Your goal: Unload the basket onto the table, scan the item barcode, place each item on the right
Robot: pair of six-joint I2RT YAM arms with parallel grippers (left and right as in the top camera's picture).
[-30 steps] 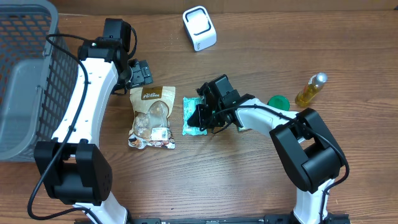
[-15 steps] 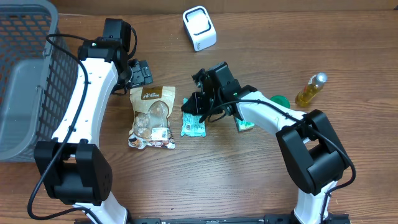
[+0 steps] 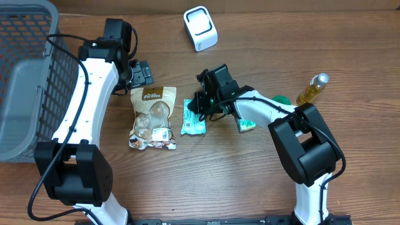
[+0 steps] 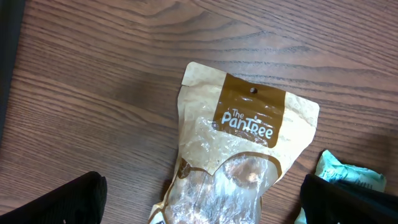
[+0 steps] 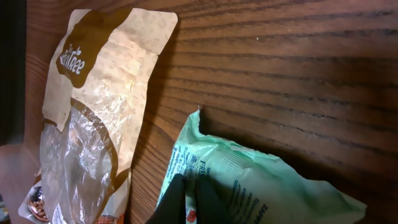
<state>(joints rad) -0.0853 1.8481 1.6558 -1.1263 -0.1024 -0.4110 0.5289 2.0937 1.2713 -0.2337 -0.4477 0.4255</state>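
A mint-green snack packet (image 3: 193, 121) lies on the wooden table, printed side up. My right gripper (image 3: 202, 105) is shut over its upper part. The right wrist view shows both black fingertips (image 5: 208, 200) closed together at the green packet (image 5: 267, 186). A brown and clear pouch (image 3: 152, 115) lies just left of it. My left gripper (image 3: 139, 74) hovers open over that pouch's top, and its fingers (image 4: 59, 202) stand wide on either side of the pouch (image 4: 249, 137), apart from it. The white scanner (image 3: 200, 28) stands at the back.
A grey wire basket (image 3: 25, 81) fills the left edge. At the right stand a yellow oil bottle (image 3: 312, 90) and a green lid (image 3: 280, 101). Another small green packet (image 3: 245, 125) lies under my right arm.
My right gripper has shifted a little back over the green packet. The left arm has not moved.
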